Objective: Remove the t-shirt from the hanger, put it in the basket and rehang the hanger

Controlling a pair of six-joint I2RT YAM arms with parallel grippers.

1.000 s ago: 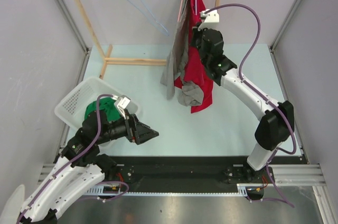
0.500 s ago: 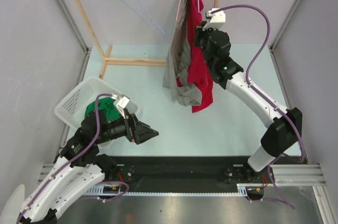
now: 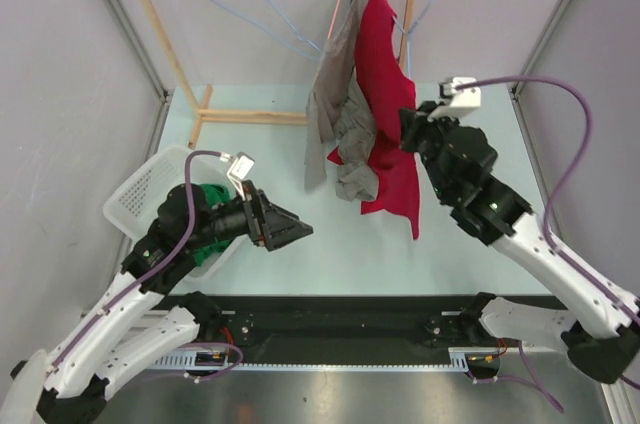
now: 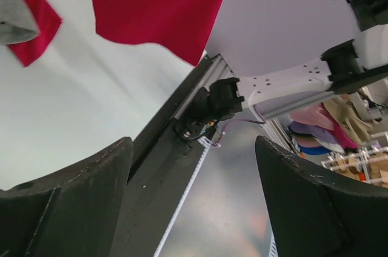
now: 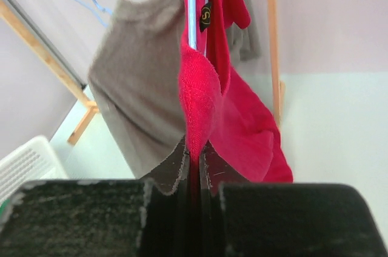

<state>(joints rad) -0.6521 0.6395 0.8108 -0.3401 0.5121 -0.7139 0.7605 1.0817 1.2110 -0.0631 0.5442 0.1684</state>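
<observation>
The red t-shirt (image 3: 385,94) hangs from a thin light-blue hanger (image 5: 191,2) on the rack at the back. It is stretched toward my right gripper (image 3: 408,136), which is shut on a fold of its fabric. In the right wrist view the red cloth (image 5: 197,99) is pinched between the closed fingertips of my right gripper (image 5: 195,151). My left gripper (image 3: 295,232) is open and empty above the table, left of the shirt. In the left wrist view the red hem (image 4: 151,2) shows far beyond the spread fingers (image 4: 79,178).
A grey shirt (image 3: 335,114) hangs on a pink hanger just left of the red one. An empty blue hanger hangs on the wooden rack (image 3: 160,34). A white basket (image 3: 140,194) holding a green cloth (image 3: 205,199) stands at the near left.
My right arm has pulled back toward the near right with the red shirt, stretching it off the rack line. My left gripper has risen and shifted slightly right.
</observation>
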